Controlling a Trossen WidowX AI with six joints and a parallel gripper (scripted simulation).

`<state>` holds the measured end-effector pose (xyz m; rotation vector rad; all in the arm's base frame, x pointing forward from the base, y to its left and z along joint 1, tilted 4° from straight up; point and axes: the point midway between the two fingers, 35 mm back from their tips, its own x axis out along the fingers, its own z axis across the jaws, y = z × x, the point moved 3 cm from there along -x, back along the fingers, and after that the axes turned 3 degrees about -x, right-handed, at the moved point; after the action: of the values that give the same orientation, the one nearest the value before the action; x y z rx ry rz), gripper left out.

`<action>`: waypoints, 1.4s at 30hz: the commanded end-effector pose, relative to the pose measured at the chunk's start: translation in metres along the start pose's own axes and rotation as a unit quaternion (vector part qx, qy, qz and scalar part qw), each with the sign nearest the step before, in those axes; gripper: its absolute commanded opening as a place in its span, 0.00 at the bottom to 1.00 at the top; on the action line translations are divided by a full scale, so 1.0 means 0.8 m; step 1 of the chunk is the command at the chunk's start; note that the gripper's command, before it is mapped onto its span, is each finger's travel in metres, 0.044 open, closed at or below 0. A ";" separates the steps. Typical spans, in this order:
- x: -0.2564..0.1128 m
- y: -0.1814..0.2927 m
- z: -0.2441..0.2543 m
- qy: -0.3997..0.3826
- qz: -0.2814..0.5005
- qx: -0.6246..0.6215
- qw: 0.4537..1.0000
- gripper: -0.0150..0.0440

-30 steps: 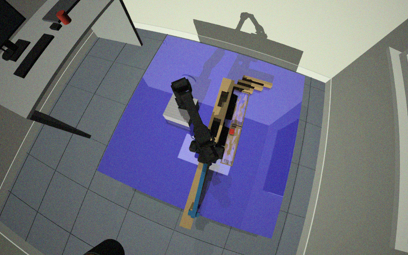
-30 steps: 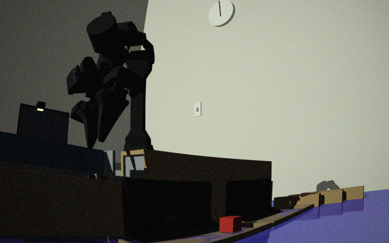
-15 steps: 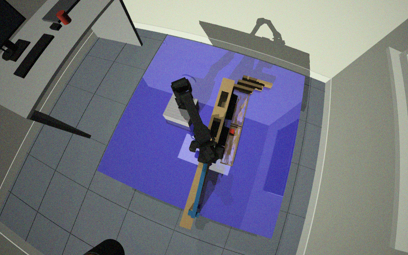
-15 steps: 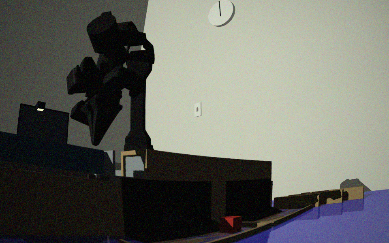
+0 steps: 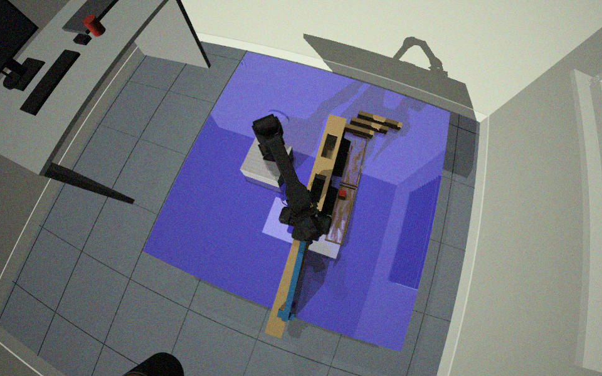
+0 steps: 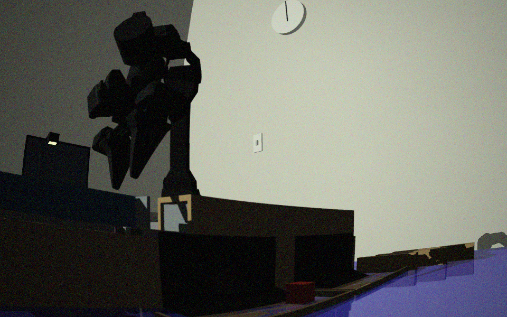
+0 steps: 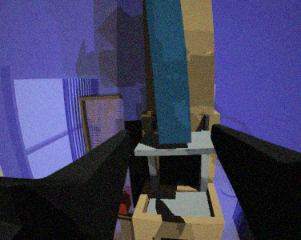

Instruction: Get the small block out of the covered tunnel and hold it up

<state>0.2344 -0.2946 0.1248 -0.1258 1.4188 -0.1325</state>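
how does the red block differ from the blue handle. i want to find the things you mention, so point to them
Colour: the block (image 5: 342, 193) (image 6: 300, 293) (image 7: 124, 207) is red, the handle (image 5: 296, 275) (image 6: 50, 188) (image 7: 170, 80) blue.
Shape: the block is a small cube, the handle a long, straight bar.
Place: the block sits on the low framed tray (image 5: 353, 161) (image 6: 381, 283) (image 7: 104, 120); the handle runs along the wooden rail (image 5: 278, 303) (image 6: 50, 267) (image 7: 202, 80).
Shared: both look flat-sided and plain-coloured.

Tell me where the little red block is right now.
In the top view, the red block sits right of the arm, on the long brown-edged tray beside the wooden tunnel.
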 end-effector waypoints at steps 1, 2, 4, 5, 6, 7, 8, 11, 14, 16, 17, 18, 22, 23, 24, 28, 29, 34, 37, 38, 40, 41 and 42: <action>-0.019 -0.004 0.004 -0.001 -0.004 0.001 1.000 0.88; -0.024 -0.005 0.005 -0.001 -0.004 0.001 1.000 0.92; -0.035 -0.007 0.006 -0.001 -0.005 0.002 1.000 1.00; -0.038 -0.007 0.006 -0.001 -0.005 0.002 1.000 1.00; -0.039 -0.008 0.007 -0.001 -0.005 0.002 1.000 1.00; -0.029 -0.004 0.009 -0.005 -0.004 -0.010 1.000 1.00; -0.028 0.004 0.018 -0.007 -0.002 -0.039 0.999 1.00; -0.029 0.050 0.064 -0.024 0.008 -0.205 0.978 1.00; -0.031 0.102 0.104 -0.043 0.014 -0.364 0.930 1.00; -0.034 0.140 0.126 -0.055 0.017 -0.465 0.884 1.00; -0.035 0.159 0.135 -0.062 0.017 -0.512 0.857 1.00; -0.037 0.177 0.143 -0.068 0.018 -0.555 0.829 1.00; -0.044 0.238 0.164 -0.087 0.017 -0.684 0.724 1.00; -0.044 0.243 0.166 -0.089 0.016 -0.693 0.715 1.00; -0.044 0.243 0.166 -0.089 0.016 -0.694 0.714 1.00; -0.044 0.243 0.166 -0.089 0.016 -0.694 0.714 1.00; -0.044 0.243 0.166 -0.089 0.016 -0.694 0.714 1.00; -0.041 0.244 0.166 -0.089 0.016 -0.694 0.714 1.00; -0.035 0.244 0.167 -0.089 0.016 -0.694 0.714 1.00; -0.033 0.245 0.167 -0.089 0.016 -0.694 0.714 1.00; -0.029 0.245 0.167 -0.089 0.016 -0.694 0.714 1.00; -0.027 0.246 0.168 -0.089 0.016 -0.694 0.714 1.00; -0.025 0.246 0.168 -0.089 0.016 -0.694 0.714 1.00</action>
<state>0.3670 -0.0966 0.1386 -1.3219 1.0386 0.9951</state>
